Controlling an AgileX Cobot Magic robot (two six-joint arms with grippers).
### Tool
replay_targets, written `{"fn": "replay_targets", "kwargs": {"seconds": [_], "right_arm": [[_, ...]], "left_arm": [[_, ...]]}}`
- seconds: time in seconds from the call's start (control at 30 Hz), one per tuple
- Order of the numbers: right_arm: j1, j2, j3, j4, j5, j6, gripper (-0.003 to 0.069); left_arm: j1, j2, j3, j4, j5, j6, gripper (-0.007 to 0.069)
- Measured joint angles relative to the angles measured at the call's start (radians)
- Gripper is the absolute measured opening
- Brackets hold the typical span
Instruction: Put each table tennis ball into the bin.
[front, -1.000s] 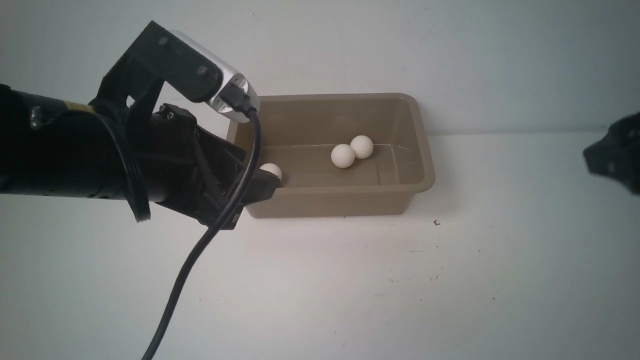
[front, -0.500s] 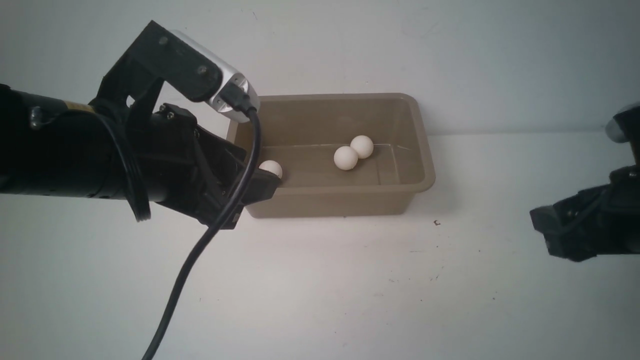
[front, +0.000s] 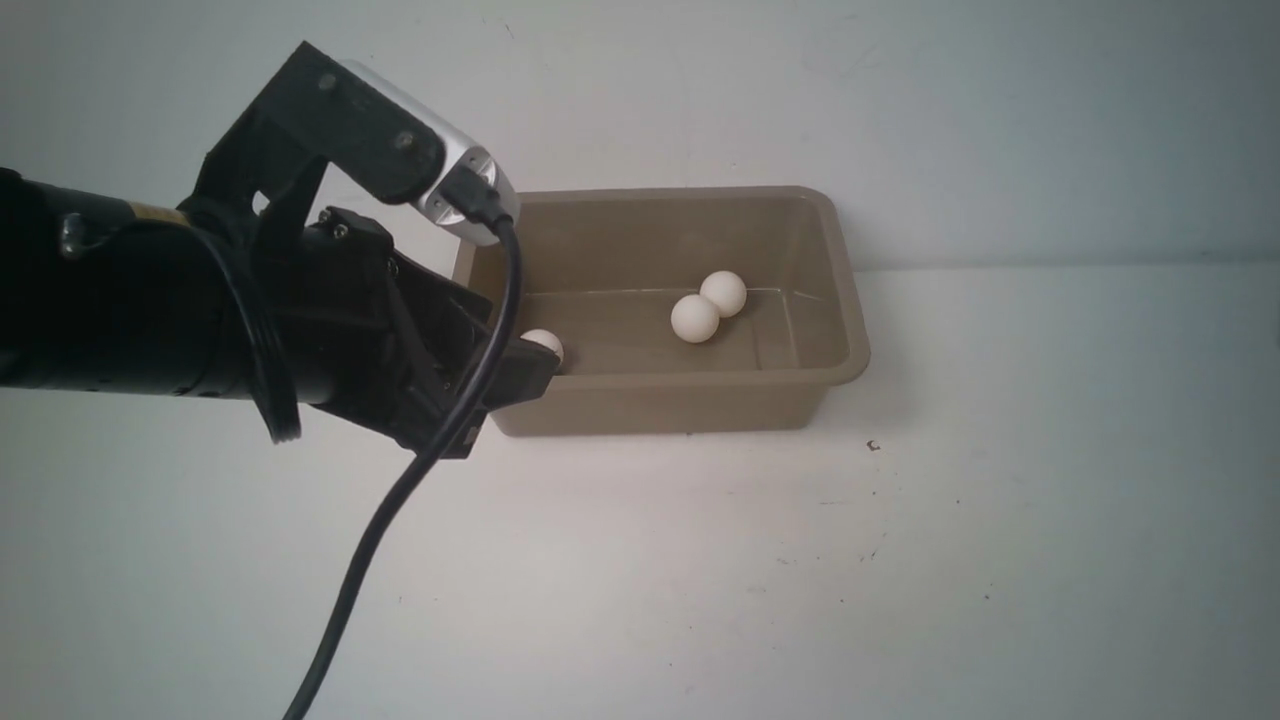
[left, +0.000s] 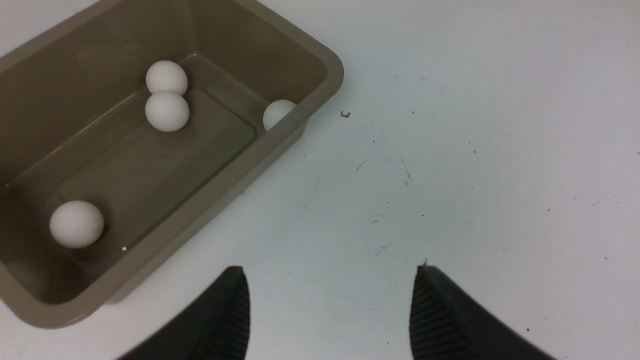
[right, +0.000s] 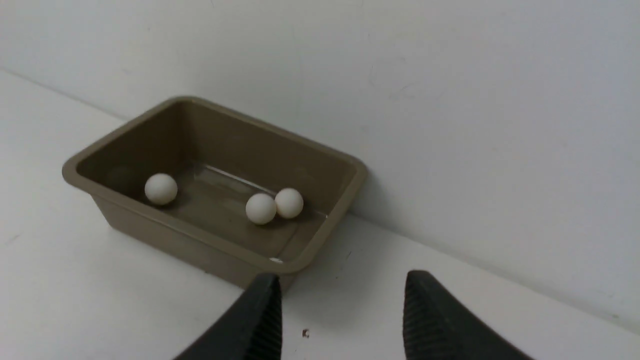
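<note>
Already home, all four table tennis balls (left: 167, 111) lie inside the bin (front: 660, 405), which sits at the 12 o'clock side of the white worktop (front: 700, 580), close against the wall (front: 950, 110). A touching pair (front: 710, 305) rests just toward 3 o'clock of the bin's middle, a third ball (front: 545, 343) lies at the 9 o'clock end, and a fourth ball (left: 278, 112), seen only from the wrists, sits tucked against the wall at the corner nearest a small dark mark (front: 873, 445) on the worktop. The left pincer (left: 327, 270) reaches in from 9 o'clock, its tip overlapping the bin's 9 o'clock end, fingers spread wide apart. The right pincer (right: 342, 274), shown only by its own wrist camera, also has its fingers apart, facing the bin.
</note>
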Motion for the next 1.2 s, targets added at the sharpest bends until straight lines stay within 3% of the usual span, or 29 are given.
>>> {"fn": "replay_targets", "kwargs": {"seconds": [0.63, 0.9, 1.1, 1.2], "right_arm": [[0.000, -0.138, 0.352, -0.015, -0.096, 0.007, 0.0315], [0.000, -0.138, 0.357, 0.000, 0.007, 0.043, 0.0315], [0.000, -0.138, 0.397, 0.007, 0.019, 0.056, 0.0315], [0.000, -0.138, 0.440, 0.007, 0.010, 0.056, 0.0315]], "left_arm": [[0.000, 0.000, 0.000, -0.023, -0.008, 0.000, 0.0394], [0.000, 0.000, 0.000, -0.056, -0.027, 0.000, 0.0394], [0.000, 0.000, 0.000, -0.107, -0.029, 0.045, 0.0394], [0.000, 0.000, 0.000, -0.195, -0.051, 0.121, 0.0394]]}}
